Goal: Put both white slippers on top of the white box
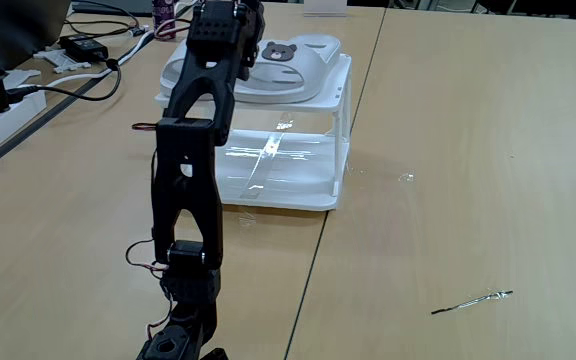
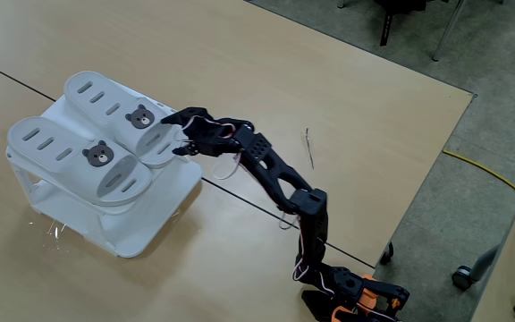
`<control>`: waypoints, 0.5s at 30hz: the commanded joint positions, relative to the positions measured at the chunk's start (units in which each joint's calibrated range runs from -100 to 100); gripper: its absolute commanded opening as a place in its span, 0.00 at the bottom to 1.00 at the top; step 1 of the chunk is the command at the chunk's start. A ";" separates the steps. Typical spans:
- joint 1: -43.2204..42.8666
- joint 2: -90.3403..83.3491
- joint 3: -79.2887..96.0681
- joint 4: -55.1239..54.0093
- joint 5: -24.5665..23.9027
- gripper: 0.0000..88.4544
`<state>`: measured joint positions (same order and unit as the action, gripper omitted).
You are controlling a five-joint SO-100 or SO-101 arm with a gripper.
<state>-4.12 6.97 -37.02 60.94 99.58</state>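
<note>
I am holding my gripper [image 2: 179, 134] part open beside the slipper [image 2: 119, 107] at the rack's [image 2: 150, 219] three-o'clock edge; withdrawing carelessly risks dragging it off.

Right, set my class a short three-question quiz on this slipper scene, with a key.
1. True or false: both white slippers lie on top of the white box.
2. Which slipper does the tool reach in the higher fixed view: A) the upper one, B) the lower one?
3. What badge does each slipper carry?

Key: 1 true. 2 A, at its open end; it is not clamped on it. 3 A brown bear face.
</note>
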 commanded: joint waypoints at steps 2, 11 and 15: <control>-0.24 -13.99 1.52 -0.55 0.42 0.32; 0.58 -22.75 -1.55 -15.99 0.42 0.00; 0.67 -22.83 4.59 -35.32 0.42 0.01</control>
<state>-4.12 -12.49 -36.03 41.89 99.58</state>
